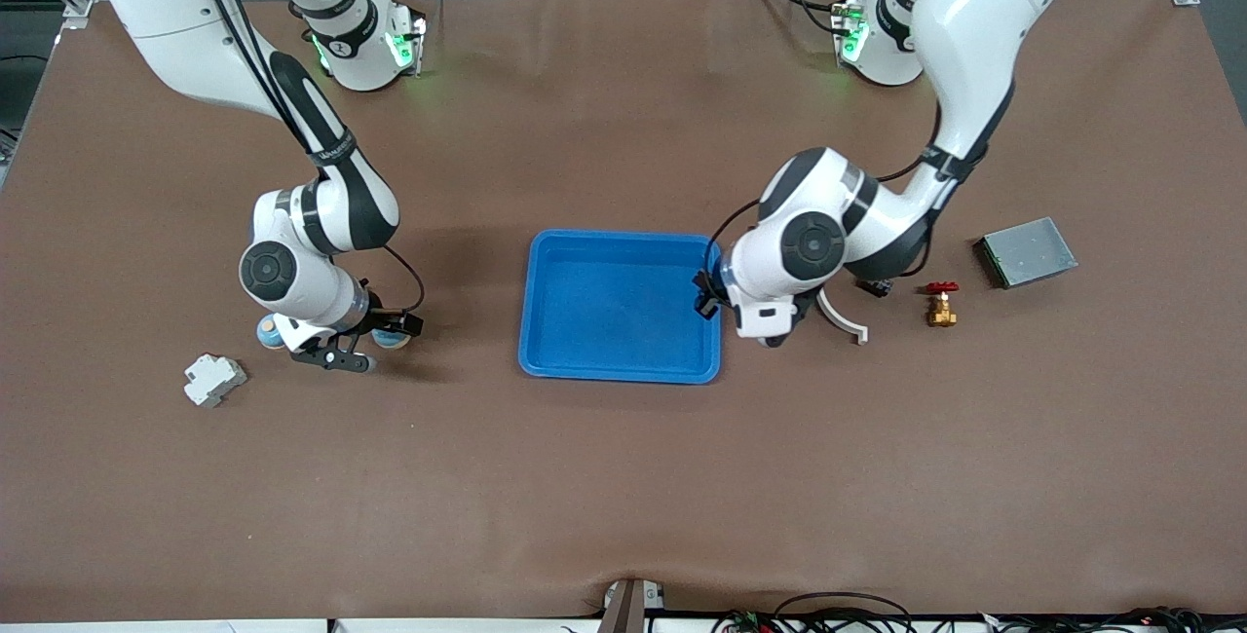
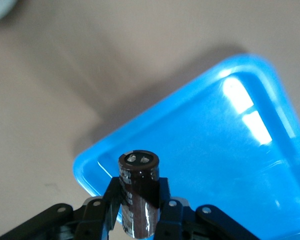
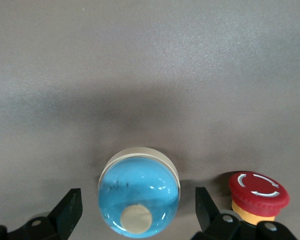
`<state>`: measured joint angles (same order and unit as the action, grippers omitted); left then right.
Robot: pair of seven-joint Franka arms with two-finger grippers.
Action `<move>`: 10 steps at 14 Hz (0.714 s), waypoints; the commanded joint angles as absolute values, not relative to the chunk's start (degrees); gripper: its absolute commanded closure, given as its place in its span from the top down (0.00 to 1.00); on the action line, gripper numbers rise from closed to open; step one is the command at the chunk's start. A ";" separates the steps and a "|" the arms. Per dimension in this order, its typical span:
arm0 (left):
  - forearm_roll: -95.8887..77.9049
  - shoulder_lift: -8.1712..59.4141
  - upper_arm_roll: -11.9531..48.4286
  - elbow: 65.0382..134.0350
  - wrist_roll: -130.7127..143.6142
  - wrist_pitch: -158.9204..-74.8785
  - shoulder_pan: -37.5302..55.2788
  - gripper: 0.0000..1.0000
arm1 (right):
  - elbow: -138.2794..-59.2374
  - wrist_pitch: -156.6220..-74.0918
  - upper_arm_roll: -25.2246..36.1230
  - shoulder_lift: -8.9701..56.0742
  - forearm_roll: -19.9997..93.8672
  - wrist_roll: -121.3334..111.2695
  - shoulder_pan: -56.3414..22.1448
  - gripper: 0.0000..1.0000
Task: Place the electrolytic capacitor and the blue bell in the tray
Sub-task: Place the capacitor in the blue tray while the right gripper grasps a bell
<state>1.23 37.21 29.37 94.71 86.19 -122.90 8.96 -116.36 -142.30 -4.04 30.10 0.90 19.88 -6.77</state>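
While the left claw (image 2: 139,210) pinches the capacitor (image 2: 138,192) tight between its fingers, can held upright, it hangs over the tray (image 1: 623,268) rim at the corner toward the left arm's end.
- Left claw: shut on capacitor; tray floor lies just ahead of it, bare.
- Right claw (image 3: 137,212): fingers spread wide, nothing gripped; bell (image 3: 139,195) sits on the desk (image 1: 623,477) between them, dome up.
- Beside right claw: red button (image 3: 257,195), close to one finger.
- Farther out: white block (image 1: 212,379); toward the left arm's end, white arc (image 1: 844,317), brass valve (image 1: 941,303), grey box (image 1: 1028,251).

Handling, as judged: carry the capacitor inward past the rim, lower it near the floor, then release. Close squarely on the bell, clear of the button.
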 commanded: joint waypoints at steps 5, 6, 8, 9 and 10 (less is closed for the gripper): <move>2.46 43.24 25.15 92.55 91.66 -127.26 15.63 0.00 | -115.58 -142.47 -3.96 31.38 0.18 19.86 -6.94 0.99; 2.46 43.33 23.92 92.55 91.67 -127.79 17.21 0.00 | -115.58 -142.38 -3.96 31.38 0.18 19.86 -6.94 0.81; 2.37 43.33 22.42 92.46 91.67 -128.06 18.63 0.05 | -115.49 -142.38 -3.96 31.38 0.09 19.60 -7.03 0.54; 2.20 43.33 22.41 92.46 91.67 -128.06 18.55 0.41 | -115.49 -142.38 -3.96 31.38 0.17 18.56 -7.03 0.40; 2.20 43.24 22.41 92.46 91.76 -128.06 18.54 0.99 | -115.49 -142.38 -3.96 31.38 0.18 17.24 -6.94 0.25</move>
<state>1.24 43.37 23.01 93.46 90.36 -128.22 18.01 -116.21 -142.30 -4.07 30.71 0.89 18.97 -6.77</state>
